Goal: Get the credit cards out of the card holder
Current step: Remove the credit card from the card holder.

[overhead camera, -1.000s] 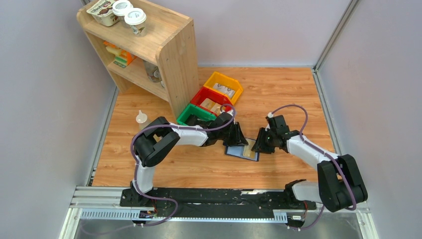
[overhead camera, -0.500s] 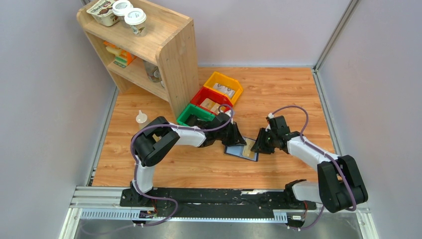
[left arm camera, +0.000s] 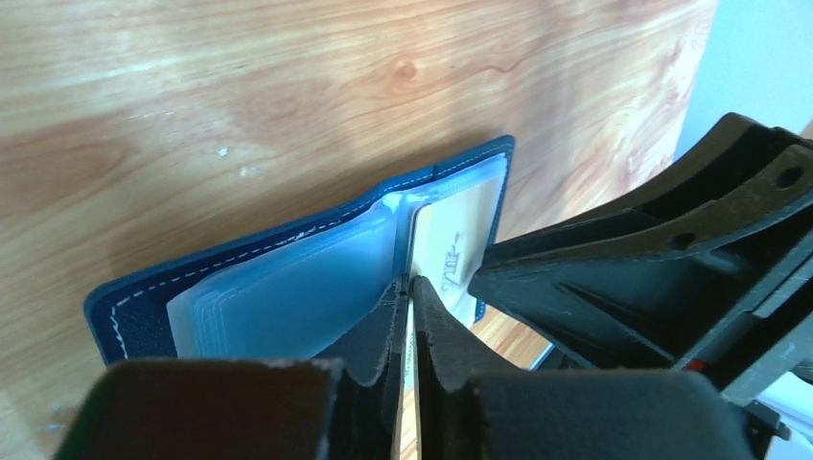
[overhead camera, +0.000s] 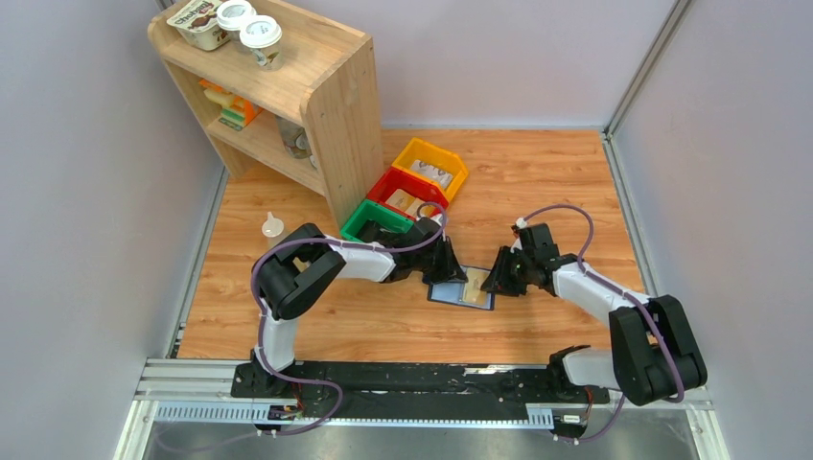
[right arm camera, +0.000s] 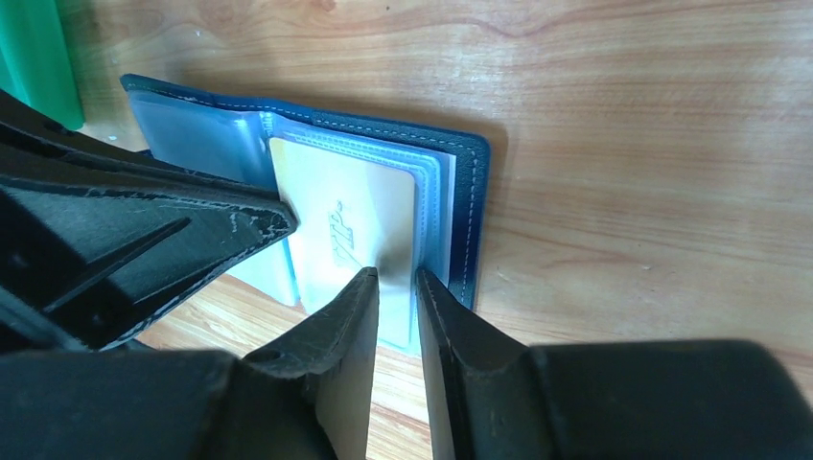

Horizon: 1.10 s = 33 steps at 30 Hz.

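The navy card holder (overhead camera: 449, 294) lies open on the wooden floor between my two grippers. A tan card (overhead camera: 476, 285) shows on its right half. In the left wrist view the holder (left arm camera: 134, 321) shows its clear sleeves, with the pale card (left arm camera: 458, 251) to their right. My left gripper (left arm camera: 407, 285) is shut, its tips down at the fold between sleeves and card. In the right wrist view my right gripper (right arm camera: 395, 275) stands a narrow gap open, its tips on the near right part of the card (right arm camera: 345, 216), inside the holder (right arm camera: 472, 192). Other cards are hidden.
Green (overhead camera: 366, 218), red (overhead camera: 395, 192) and yellow (overhead camera: 433, 163) bins sit just behind the left gripper. A wooden shelf unit (overhead camera: 326, 105) stands at the back left. A small white funnel (overhead camera: 273, 227) lies left. Walls close in on both sides.
The card holder and both grippers have shifted slightly left. The right gripper has stayed slightly open.
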Motion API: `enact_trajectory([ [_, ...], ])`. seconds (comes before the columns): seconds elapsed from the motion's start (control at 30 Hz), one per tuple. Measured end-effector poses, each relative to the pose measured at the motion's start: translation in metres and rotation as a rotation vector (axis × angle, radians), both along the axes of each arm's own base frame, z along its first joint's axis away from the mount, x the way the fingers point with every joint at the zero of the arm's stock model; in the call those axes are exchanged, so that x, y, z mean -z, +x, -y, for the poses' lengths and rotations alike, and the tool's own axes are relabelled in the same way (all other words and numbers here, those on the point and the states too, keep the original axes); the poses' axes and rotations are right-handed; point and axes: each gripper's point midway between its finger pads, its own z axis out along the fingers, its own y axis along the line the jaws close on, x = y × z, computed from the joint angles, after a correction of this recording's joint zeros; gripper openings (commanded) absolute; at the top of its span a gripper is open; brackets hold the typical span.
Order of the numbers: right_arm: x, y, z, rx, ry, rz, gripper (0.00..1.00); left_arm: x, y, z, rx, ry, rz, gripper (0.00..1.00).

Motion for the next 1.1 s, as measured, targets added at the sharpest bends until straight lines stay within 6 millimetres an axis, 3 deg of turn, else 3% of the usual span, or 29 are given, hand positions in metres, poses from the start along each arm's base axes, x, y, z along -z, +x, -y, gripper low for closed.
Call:
enact_trajectory([
  [0.17, 0.0, 0.001, -0.002, 0.002, 0.017, -0.001, 0.26, 0.01, -0.002, -0.008, -0.004, 0.039, -0.002, 0.0],
  [0.83, 0.005, 0.007, -0.008, 0.005, 0.062, -0.01, 0.25, 0.012, -0.012, -0.047, -0.011, 0.222, 0.047, 0.0],
  [1.1, 0.001, 0.005, -0.006, 0.006, 0.056, -0.002, 0.26, 0.002, -0.016, -0.051, -0.014, 0.203, 0.051, 0.26],
])
